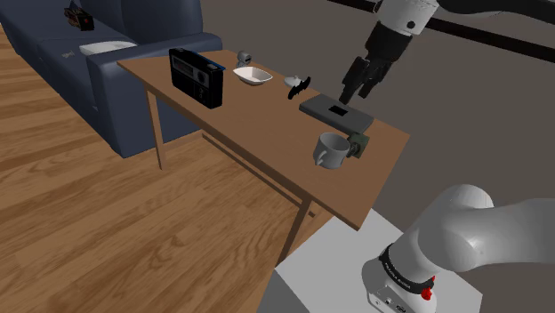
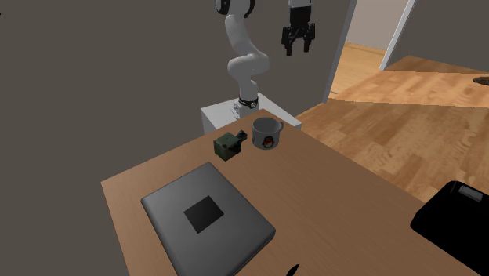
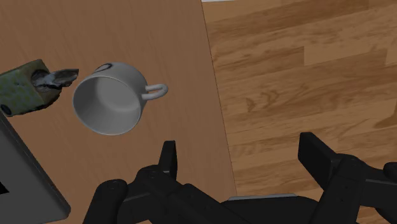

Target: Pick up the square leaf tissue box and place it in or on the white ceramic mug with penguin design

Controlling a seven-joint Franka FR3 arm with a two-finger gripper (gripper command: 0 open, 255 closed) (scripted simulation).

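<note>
A: Shoulder view first; where is the tissue box?

B: The small green tissue box sits on the wooden table, just beside the white mug at the mug's 3 o'clock; the mug is upright with its handle on the side away from the box.

A: And the claw?

B: The gripper hangs in the air at about 1 o'clock from the mug, only in this view lined up with a flat grey slab with a black square on top; its fingers stand apart and nothing is between them. Further along the table, toward 10 o'clock, are a white bowl and a black boxy device; a blue sofa stands behind.

A: The second exterior view?

B: The tissue box is at the mug's 8 o'clock, near it, with a grey tissue poking out toward the mug; the mug shows a small dark and red figure on its side. The grey slab lies at 6 o'clock from the box, apart from it. The gripper is high up at 1 o'clock from the mug, spread wide and empty.

A: And the wrist view?

B: The two fingers are well apart with only table edge and wood floor between them. The mug shows its open mouth; the tissue box is just beside it, opposite the handle; a corner of the slab lies near the box.
</note>
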